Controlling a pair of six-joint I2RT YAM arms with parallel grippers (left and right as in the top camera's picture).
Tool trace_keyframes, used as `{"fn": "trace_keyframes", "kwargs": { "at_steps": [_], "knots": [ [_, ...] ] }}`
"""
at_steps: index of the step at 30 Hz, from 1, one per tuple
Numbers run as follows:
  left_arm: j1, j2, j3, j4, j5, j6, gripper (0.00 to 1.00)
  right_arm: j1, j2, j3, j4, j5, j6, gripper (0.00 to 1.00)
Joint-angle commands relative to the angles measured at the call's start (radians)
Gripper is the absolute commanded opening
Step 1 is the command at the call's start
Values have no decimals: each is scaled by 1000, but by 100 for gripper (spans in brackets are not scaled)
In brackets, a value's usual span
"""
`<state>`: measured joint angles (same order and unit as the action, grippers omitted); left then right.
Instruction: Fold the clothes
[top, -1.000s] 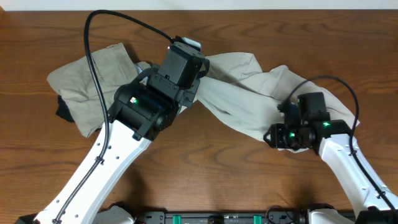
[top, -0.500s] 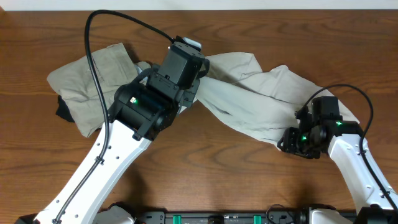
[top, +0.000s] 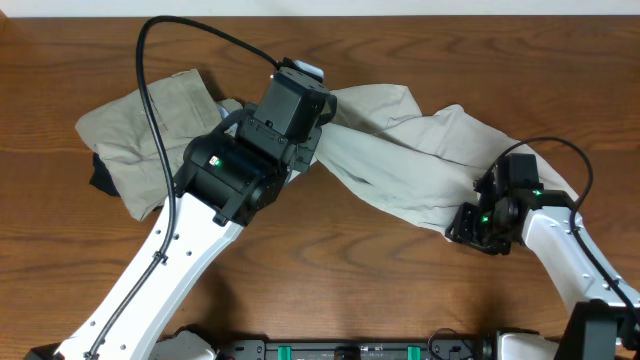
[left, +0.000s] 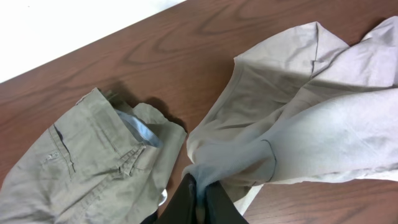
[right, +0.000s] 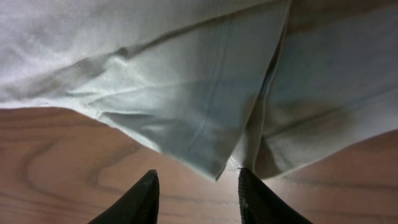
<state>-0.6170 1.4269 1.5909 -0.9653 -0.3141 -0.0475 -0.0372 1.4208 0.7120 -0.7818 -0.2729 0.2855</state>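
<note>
Right claw (right: 198, 190) farther right than before, at pale garment's (right: 186, 93) lower corner.

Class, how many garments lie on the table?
2: khaki trousers far left, a pale garment centre to right. A dark scrap under the trousers may be a third.

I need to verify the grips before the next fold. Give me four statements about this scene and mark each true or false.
1. The left gripper is shut on the pale garment. True.
2. The right gripper is clamped on that garment. False: its jaws stand open at the fabric's corner, pinching nothing.
3. The khaki garment lies at the right arm's end of the table. False: it lies on the left side.
4. The table is brown wood. True.
</note>
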Motion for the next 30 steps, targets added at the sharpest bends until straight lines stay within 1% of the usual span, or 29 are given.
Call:
{"fn": "trace_keyframes", "kwargs": {
  "at_steps": [1, 8, 13, 20, 26, 30],
  "knots": [
    [5, -9, 18, 2, -19, 10, 6, -16, 14, -8, 18, -26, 32, 39],
    [5, -9, 18, 2, -19, 10, 6, -15, 15, -8, 88, -76, 32, 38],
    [5, -9, 18, 1, -19, 10, 6, -15, 15, -8, 106, -76, 32, 34],
    [5, -9, 18, 1, -19, 10, 6, -15, 26, -8, 162, -74, 12, 34],
    [5, -9, 18, 1, -19, 10, 6, -15, 72, -8, 270, -76, 13, 33],
    [5, -9, 18, -3, -19, 10, 6, -16, 96, -8, 352, -127, 13, 33]
  ]
}}
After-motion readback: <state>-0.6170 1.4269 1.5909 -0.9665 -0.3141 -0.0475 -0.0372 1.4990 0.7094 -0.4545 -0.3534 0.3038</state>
